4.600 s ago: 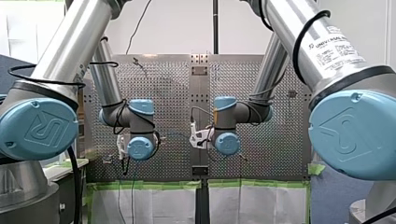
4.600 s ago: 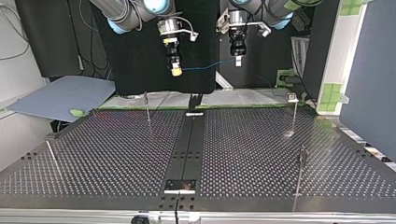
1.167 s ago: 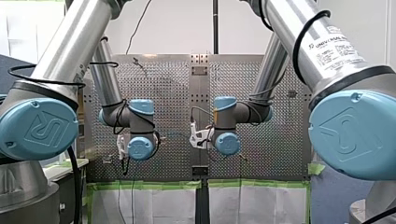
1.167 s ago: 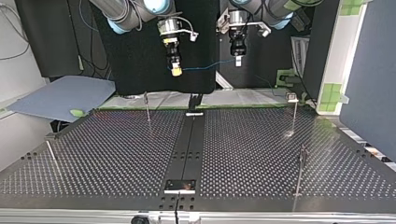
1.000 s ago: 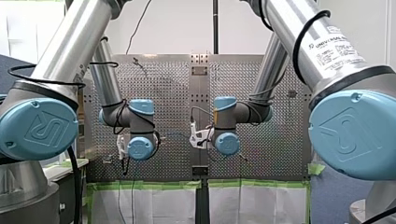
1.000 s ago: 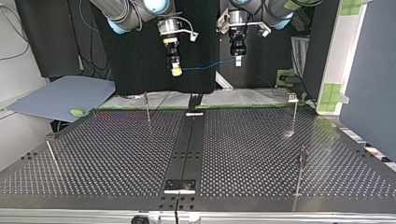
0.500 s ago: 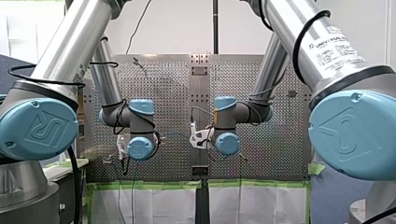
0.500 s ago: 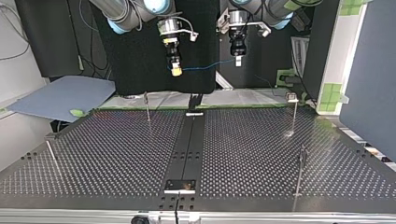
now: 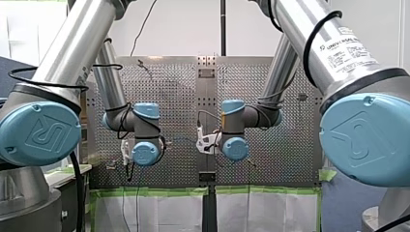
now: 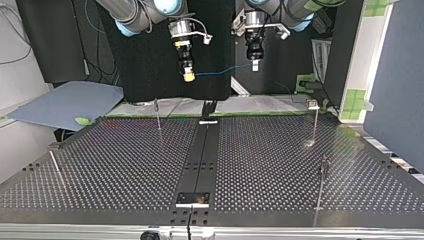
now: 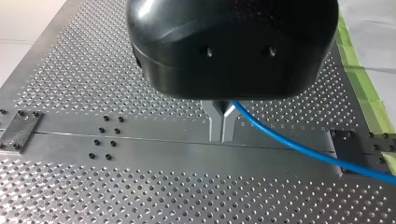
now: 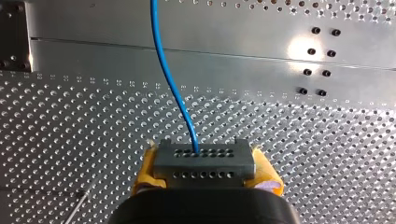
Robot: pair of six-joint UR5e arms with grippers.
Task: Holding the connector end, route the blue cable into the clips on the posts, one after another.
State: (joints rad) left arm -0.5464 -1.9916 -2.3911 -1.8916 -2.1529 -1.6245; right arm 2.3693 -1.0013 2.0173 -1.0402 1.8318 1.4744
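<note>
Both grippers hang high above the perforated table [image 10: 125, 165]. In the top view the thin blue cable [image 10: 220, 70] stretches between them. My right gripper [image 10: 188, 76], with yellow pads [image 12: 145, 169], is shut on the grey connector [image 12: 203, 164], and the blue cable [image 12: 170, 79] leaves the connector's face ahead of it. My left gripper [image 11: 222, 138] has its metal fingers shut on the blue cable [image 11: 303, 150], which runs off to one side. In the top view my left gripper [image 10: 255, 65] sits right of the other. Thin clip posts [image 10: 158, 115] [image 10: 315, 122] [image 10: 321, 185] stand on the table.
A fourth post [image 10: 54, 162] leans at the top view's left edge. A dark centre strip [image 10: 202, 155] runs down the table, with a bracket [image 10: 192, 199] at its near end. Green tape [image 11: 369, 93] lines the table's edge. The arms' wrist joints [image 9: 145, 152] [image 9: 235, 147] hide the grippers in the front view.
</note>
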